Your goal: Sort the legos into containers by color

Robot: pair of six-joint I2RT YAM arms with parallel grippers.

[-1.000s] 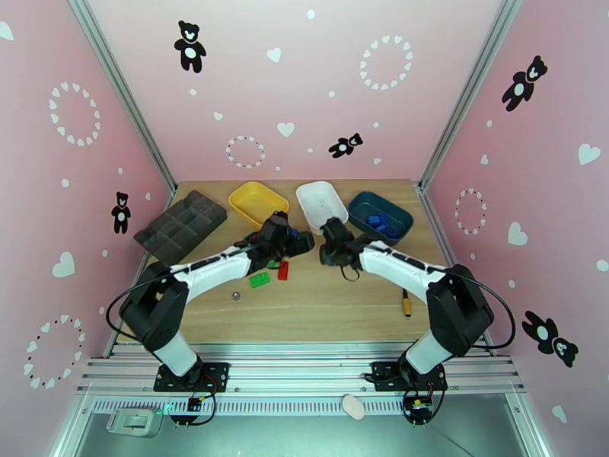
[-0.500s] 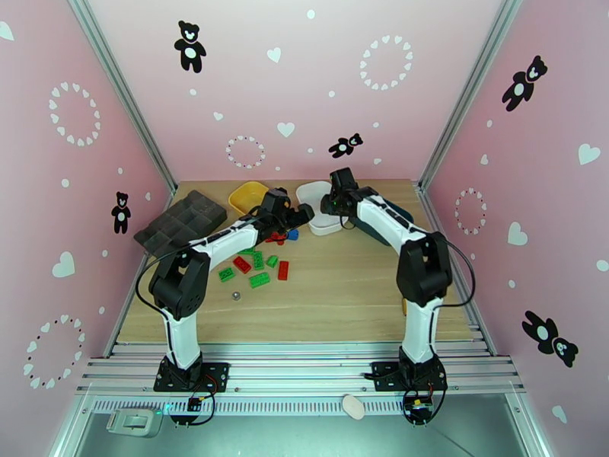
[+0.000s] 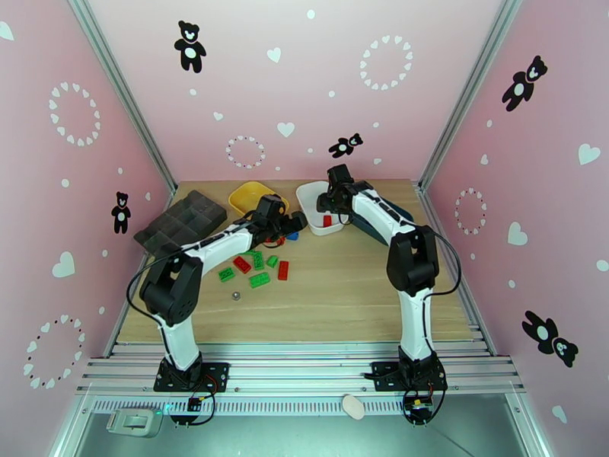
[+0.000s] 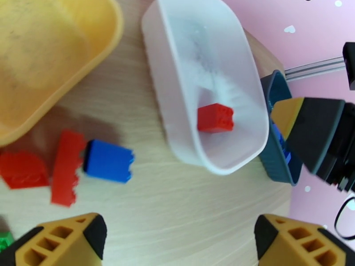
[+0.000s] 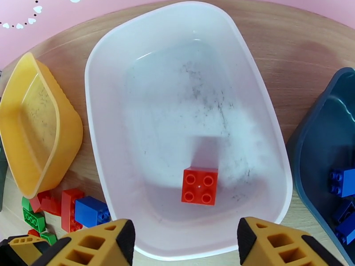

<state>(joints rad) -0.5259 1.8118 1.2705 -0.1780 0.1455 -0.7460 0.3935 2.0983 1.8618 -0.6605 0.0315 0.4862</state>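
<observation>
A red lego lies loose on the floor of the white container, also seen as a red lego from above. My right gripper hangs open just above it, nothing between its fingers. The left gripper is open too, low over the table beside a blue lego and red legos. The yellow container holds nothing. The teal container holds blue legos. More green and red legos lie scattered on the table.
A dark grey organizer tray sits at the back left. A small metal ball lies near the green legos. The three containers stand close together along the back, and the two grippers are close to each other.
The right arm swung from mid-table to above the white container and opened; the red lego now lies in it. The left arm stretched farther toward the back.
</observation>
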